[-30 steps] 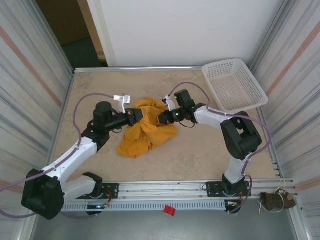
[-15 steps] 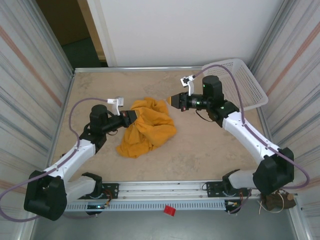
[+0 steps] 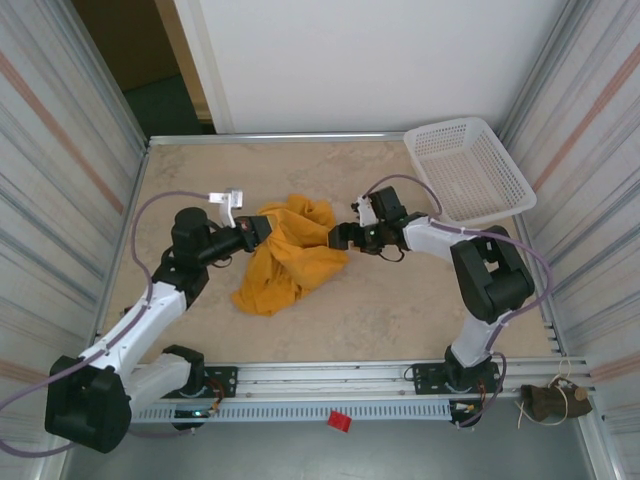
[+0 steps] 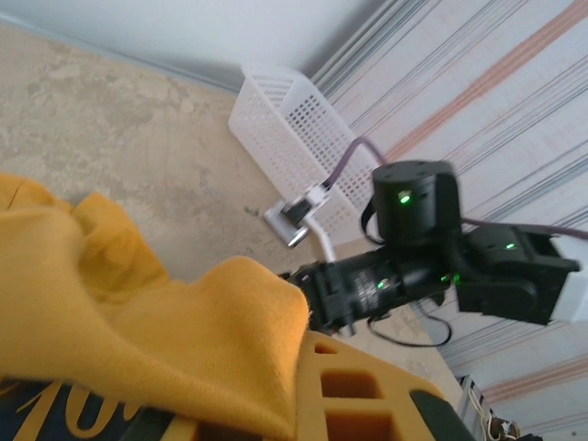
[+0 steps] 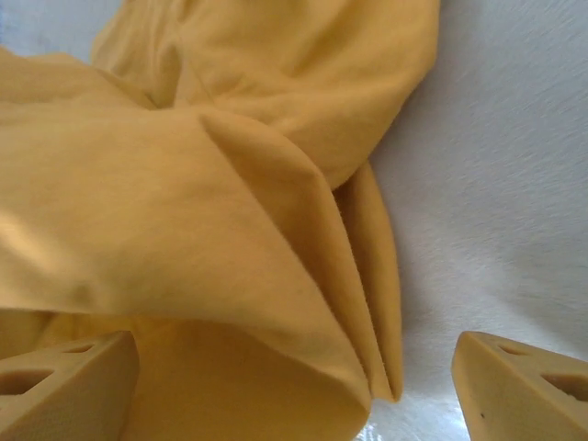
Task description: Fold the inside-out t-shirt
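The inside-out t-shirt [image 3: 290, 258] is a mustard-yellow crumpled heap at mid-table. My left gripper [image 3: 258, 232] is shut on its upper left part. In the left wrist view the cloth [image 4: 138, 312] drapes over my orange finger [image 4: 367, 386], and dark print [image 4: 55, 418] shows at the bottom left. My right gripper [image 3: 338, 237] sits at the heap's right edge. Its fingers [image 5: 64, 386] stand wide open, with a fold of the cloth [image 5: 230, 184] lying between them over the table.
A white mesh basket [image 3: 470, 170] stands at the back right corner, seen also in the left wrist view as a basket [image 4: 294, 138]. Striped walls close in both sides. Bare tabletop [image 3: 400, 310] lies in front of the shirt.
The right arm lifted off toward the basket, then came back down to the shirt's right edge with its jaws now open. The left gripper drew slightly left, still gripping the cloth.
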Robot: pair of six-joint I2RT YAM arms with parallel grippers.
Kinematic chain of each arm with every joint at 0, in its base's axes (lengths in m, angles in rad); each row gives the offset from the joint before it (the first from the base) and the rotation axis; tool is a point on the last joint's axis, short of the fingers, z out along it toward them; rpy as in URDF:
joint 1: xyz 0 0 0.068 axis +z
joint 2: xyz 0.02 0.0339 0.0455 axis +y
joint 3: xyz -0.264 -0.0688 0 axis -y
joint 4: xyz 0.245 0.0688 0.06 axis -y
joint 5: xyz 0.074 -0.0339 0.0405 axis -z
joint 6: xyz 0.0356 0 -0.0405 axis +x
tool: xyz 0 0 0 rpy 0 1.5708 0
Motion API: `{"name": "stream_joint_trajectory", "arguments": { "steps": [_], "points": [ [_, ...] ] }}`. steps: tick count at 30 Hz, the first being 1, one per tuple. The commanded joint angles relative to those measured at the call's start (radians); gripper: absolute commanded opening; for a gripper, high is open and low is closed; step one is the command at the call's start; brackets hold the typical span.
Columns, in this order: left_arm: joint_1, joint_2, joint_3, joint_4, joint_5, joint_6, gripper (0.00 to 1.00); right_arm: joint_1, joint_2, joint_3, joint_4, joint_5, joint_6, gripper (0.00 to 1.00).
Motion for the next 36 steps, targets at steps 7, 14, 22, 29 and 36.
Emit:
{"name": "stream_joint_trajectory", "arguments": {
  "steps": [7, 14, 22, 29, 36],
  "points": [
    [0.007, -0.026, 0.048, -0.012, 0.031, 0.015, 0.00, 0.028, 0.095, 0.041, 0.317, -0.371, 0.173, 0.45],
    [0.017, -0.052, -0.014, -0.018, -0.004, 0.021, 0.00, -0.060, -0.070, 0.037, 0.389, -0.421, 0.266, 0.00],
    [0.057, -0.076, -0.128, -0.035, -0.054, 0.036, 0.00, -0.113, -0.338, 0.112, 0.235, -0.394, 0.223, 0.00],
    [0.071, -0.122, -0.106, -0.128, -0.123, 0.055, 0.60, -0.109, -0.415, 0.130, 0.146, -0.396, 0.175, 0.00],
    [-0.133, -0.123, 0.093, -0.411, -0.423, 0.297, 0.67, -0.102, -0.414, 0.131, 0.054, -0.426, 0.078, 0.00]
  ]
}}
